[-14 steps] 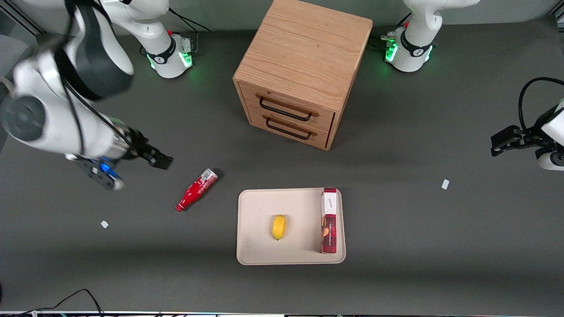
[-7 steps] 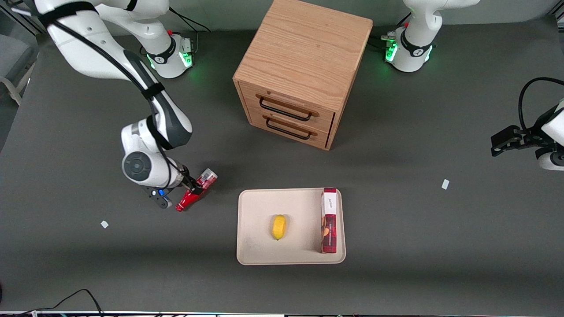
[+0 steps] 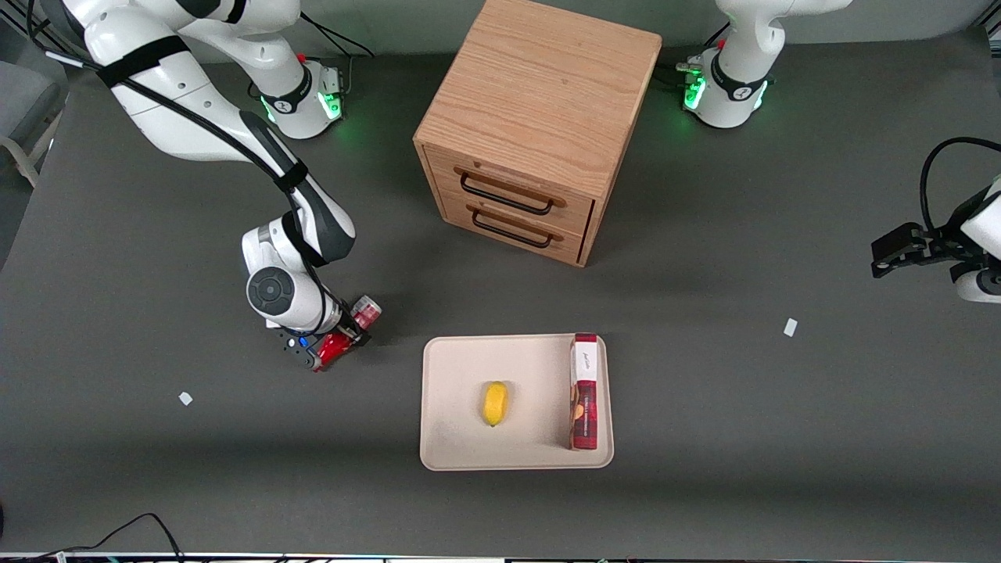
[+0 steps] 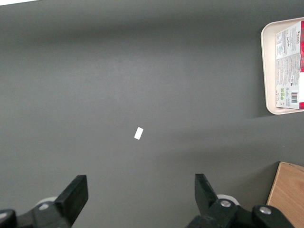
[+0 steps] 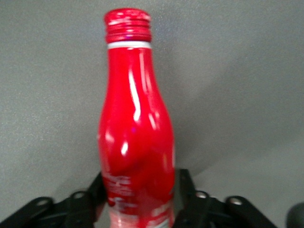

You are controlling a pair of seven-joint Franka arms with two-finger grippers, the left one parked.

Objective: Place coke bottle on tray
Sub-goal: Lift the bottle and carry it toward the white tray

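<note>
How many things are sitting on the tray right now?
2. A yellow fruit lies mid-tray, and a red-and-white box stands along the edge toward the parked arm. The coke bottle lies on the table, the gripper around it.

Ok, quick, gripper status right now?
Gripper: down at the coke bottle lying on the table, a finger on each side of its body; cannot tell whether it has closed on it.

I have the gripper (image 3: 338,342) around the coke bottle (image 3: 349,332), on the table beside the tray (image 3: 453,438).
</note>
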